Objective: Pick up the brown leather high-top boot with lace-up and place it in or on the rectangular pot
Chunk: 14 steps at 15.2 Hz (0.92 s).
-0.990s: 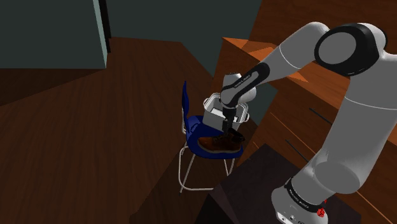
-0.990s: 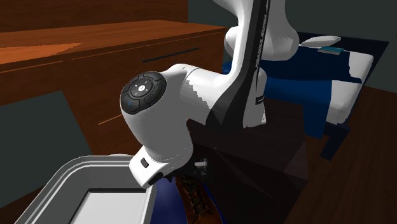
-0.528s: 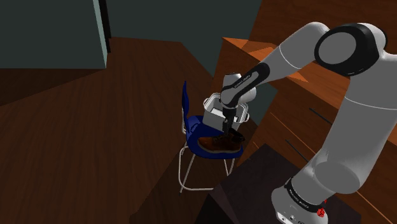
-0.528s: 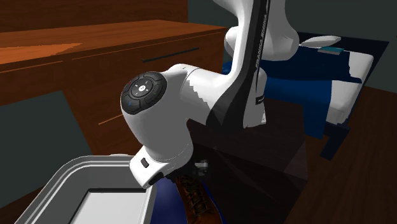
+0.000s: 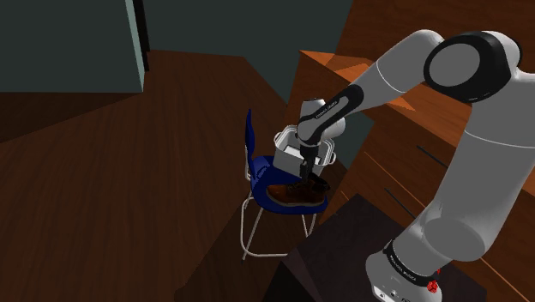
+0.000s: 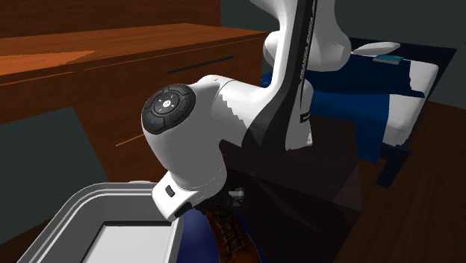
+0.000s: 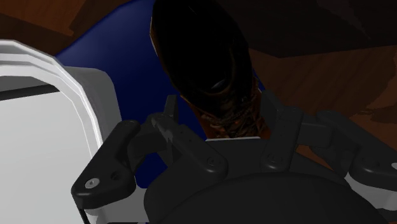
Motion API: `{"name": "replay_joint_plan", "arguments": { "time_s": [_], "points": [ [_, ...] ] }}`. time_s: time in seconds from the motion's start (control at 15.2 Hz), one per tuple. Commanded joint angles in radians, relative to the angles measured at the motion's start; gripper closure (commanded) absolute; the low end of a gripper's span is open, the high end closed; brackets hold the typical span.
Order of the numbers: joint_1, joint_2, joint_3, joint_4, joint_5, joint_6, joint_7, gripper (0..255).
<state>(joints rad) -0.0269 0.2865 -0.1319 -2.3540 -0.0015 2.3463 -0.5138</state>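
A brown lace-up boot [image 5: 296, 193] lies on the seat of a blue chair [image 5: 251, 153]. My black gripper [image 5: 306, 178] comes down on it from above, and in the wrist view the gripper [image 7: 232, 124] is open over the boot [image 7: 203, 57], its fingers [image 7: 175, 130] on either side of the laced upper part. The rectangular pot [image 5: 285, 144], drawn pale grey with a thick rim, stands on the same seat right behind the boot. In the second exterior view the pot's rim [image 6: 78, 203] is at the lower left and the boot [image 6: 228, 233] peeks out under my wrist.
A brown wooden dresser [image 5: 403, 129] stands behind the chair. My dark stand [image 5: 343, 249] is close beside the chair's metal legs [image 5: 249, 232]. A bed with blue covers [image 6: 388, 82] lies beyond the stand. Wooden floor [image 5: 129, 197] spreads to the shoulder view's left.
The arm, boot and pot stay in place. Only a slight shift shows at the fingers over the boot in the second exterior view.
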Motion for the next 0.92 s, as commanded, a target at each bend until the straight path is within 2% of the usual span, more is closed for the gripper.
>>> {"name": "replay_joint_plan", "arguments": {
  "time_s": [0.0,0.86],
  "points": [
    [0.001,-0.012,-0.001,-0.001,-0.002,-0.012,0.001,255],
    [0.007,-0.166,-0.009,0.012,-0.026,-0.177,0.014,255]
  ]
}}
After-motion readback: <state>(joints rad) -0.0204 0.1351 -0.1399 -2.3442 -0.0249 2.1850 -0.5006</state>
